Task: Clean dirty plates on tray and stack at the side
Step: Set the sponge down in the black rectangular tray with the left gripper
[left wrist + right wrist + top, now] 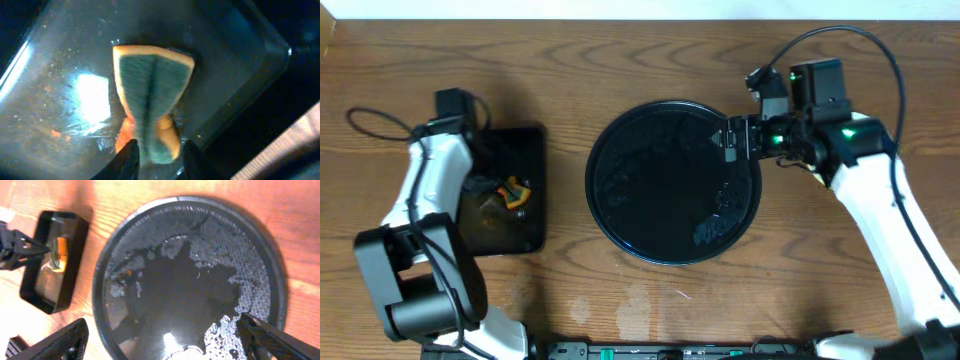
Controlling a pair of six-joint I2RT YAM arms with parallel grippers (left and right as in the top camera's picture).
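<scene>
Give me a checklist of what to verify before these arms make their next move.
1. Right gripper free: ok. Its jaws are wide open and empty at the round tray's edge.
2. Left gripper's hold on the sponge: cannot tell. Its fingers flank the sponge's lower end.
3. Sponge inside the small tray: ok.
4. Plates on the round tray: not ok. None shows in any view, only water drops.
5. Stack at the side: cannot tell. No stack is in view.
</scene>
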